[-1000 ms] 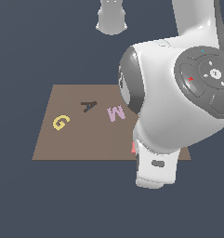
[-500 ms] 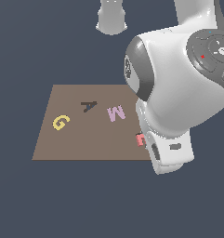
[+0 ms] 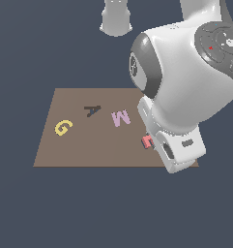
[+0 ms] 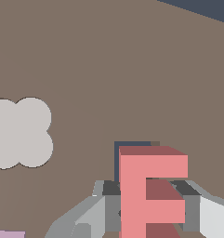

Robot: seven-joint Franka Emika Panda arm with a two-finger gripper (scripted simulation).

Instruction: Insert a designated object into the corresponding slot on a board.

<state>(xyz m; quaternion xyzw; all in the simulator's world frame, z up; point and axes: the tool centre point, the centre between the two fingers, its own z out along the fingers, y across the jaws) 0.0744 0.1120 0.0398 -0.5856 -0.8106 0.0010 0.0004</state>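
With the claw (image 4: pixel 150 204) clamped on the red letter E (image 4: pixel 150 190), you hold it just above the brown board (image 3: pixel 89 145), near its edge. Judge the E light, stiff and smooth-sided; grip across its flat flanks, squarely.

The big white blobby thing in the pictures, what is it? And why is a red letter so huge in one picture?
The white thing is a robot arm in a computer simulation, not a real room. One picture comes from a camera standing off to the side. It shows a brown board with a yellow G, a pale purple M and a dark A-shaped hole. The other picture comes from a camera on the robot's wrist, very close, so things look huge. There the end effector, the robot's pinching hand, holds the red letter E between two grey fingers. A dark cutout peeks out just behind the E, and a pale flower shape sits on the board.
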